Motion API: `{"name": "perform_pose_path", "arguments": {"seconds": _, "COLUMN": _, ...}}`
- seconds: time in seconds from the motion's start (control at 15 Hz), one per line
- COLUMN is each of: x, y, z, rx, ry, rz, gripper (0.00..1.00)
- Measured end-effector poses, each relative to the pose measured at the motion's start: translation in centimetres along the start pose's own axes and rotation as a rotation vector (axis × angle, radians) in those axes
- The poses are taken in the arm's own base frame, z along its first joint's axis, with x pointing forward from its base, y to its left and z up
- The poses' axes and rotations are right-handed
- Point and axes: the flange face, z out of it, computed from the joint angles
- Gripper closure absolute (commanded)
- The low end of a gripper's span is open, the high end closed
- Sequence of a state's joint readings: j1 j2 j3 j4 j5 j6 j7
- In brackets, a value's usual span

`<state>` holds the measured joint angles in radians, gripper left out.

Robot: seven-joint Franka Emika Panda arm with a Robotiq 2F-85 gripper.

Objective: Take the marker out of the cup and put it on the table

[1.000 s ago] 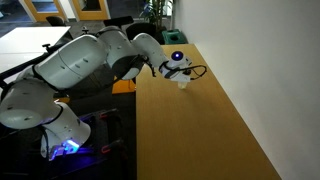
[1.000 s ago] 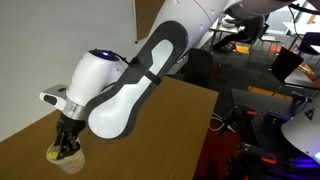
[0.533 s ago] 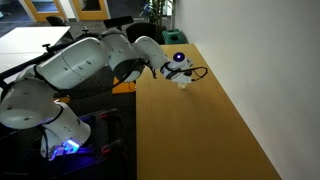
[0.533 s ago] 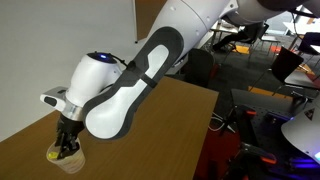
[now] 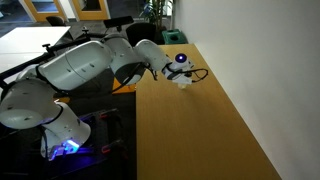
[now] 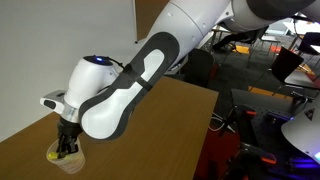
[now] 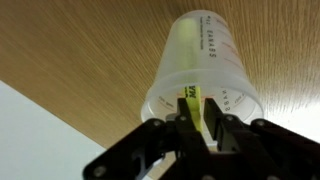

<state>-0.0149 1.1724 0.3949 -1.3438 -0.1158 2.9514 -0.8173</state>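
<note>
The translucent whitish cup [image 7: 205, 70] stands on the light brown wooden table [image 7: 80, 50] close to the white wall. The yellow-green marker [image 7: 192, 108] stands inside it, its top at the cup's rim. My gripper [image 7: 195, 122] reaches down into the cup mouth with its two black fingers closing on the marker's upper end. In an exterior view the cup [image 6: 68, 160] sits under the gripper [image 6: 66, 143] with the marker [image 6: 54, 153] showing at the rim. In the other exterior view the gripper [image 5: 181, 76] hangs over the cup [image 5: 184, 83] at the table's far end.
The white wall [image 5: 260, 60] runs along the table's long side, right beside the cup. The table edge [image 5: 135, 120] drops off towards the robot base. Office chairs and desks [image 6: 290, 60] stand further off.
The arm has shifted very slightly; the gripper stays in the cup on the marker.
</note>
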Motion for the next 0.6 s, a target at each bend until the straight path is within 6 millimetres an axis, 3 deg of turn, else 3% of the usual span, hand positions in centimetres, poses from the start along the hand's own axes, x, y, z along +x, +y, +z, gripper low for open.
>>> {"name": "perform_pose_path", "arguments": {"seconds": 0.2, "x": 0.29, "y": 0.13, "z": 0.25, "rx": 0.009, "ry": 0.002, "rz": 0.006, "gripper": 0.81}}
{"name": "perform_pose_path", "arguments": {"seconds": 0.4, "x": 0.57, "y": 0.36, "z": 0.41, "rx": 0.015, "ry": 0.004, "rz": 0.012, "gripper": 0.82}}
{"name": "perform_pose_path", "arguments": {"seconds": 0.6, "x": 0.56, "y": 0.54, "z": 0.63, "rx": 0.022, "ry": 0.001, "rz": 0.018, "gripper": 0.73}}
